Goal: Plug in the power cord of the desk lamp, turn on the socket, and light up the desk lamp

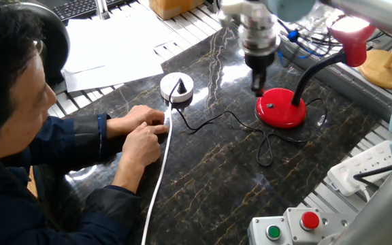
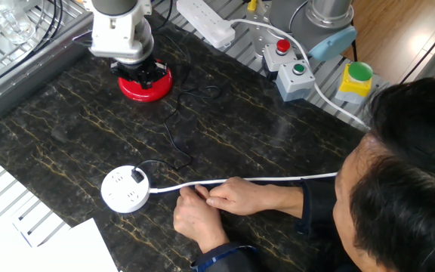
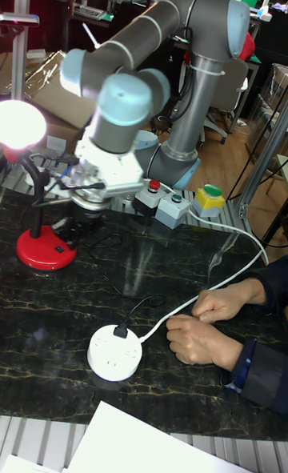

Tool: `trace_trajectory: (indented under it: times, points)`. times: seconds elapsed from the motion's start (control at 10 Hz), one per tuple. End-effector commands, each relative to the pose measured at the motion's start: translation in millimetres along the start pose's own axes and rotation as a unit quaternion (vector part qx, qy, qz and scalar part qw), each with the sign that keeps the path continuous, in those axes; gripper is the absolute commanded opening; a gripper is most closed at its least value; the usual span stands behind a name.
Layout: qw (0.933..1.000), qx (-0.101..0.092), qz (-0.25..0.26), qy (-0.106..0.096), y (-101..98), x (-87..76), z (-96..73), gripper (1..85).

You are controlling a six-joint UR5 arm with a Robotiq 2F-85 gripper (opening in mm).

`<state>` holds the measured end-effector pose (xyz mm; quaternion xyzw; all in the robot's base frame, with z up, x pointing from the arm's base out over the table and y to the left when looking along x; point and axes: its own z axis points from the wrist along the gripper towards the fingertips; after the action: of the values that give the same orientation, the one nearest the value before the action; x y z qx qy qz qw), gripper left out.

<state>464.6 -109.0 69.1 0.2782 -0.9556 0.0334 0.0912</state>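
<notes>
The desk lamp stands at the table's far side, with its red base (image 1: 281,113) (image 2: 146,85) (image 3: 46,251) flat on the marble. Its shade (image 1: 349,33) (image 3: 19,125) glows brightly. The thin black power cord (image 1: 213,121) (image 2: 174,136) runs from the base to the round white socket (image 1: 176,85) (image 2: 124,191) (image 3: 114,352), and its plug (image 1: 180,87) (image 3: 122,330) sits in the top. My gripper (image 1: 257,83) hangs just above and left of the base, fingers together and holding nothing. The wrist only partly hides it in the other fixed view.
A person's hands (image 1: 143,133) (image 2: 217,200) rest by the thick white cable (image 1: 158,184) beside the socket. A rectangular white power strip (image 1: 359,170) (image 2: 202,19), a button box (image 1: 288,228) (image 2: 287,64), a wooden stand (image 1: 386,68) and papers (image 1: 114,47) lie around the edges.
</notes>
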Motion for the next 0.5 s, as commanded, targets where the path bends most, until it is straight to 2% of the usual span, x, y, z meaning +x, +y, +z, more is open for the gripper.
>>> trace_trajectory:
  times: [0.0,0.1,0.2,0.4]
  points:
    - [0.9946,-0.039,0.094,-0.024,44.9,-55.7,-26.4,2.0]
    - [0.9941,-0.027,0.101,-0.028,46.2,-67.7,-30.7,2.0]
    - [0.992,-0.023,0.117,-0.041,52.0,-84.1,-32.5,2.0]
    - [0.9892,-0.02,0.133,-0.057,63.8,-100.8,-35.7,2.0]
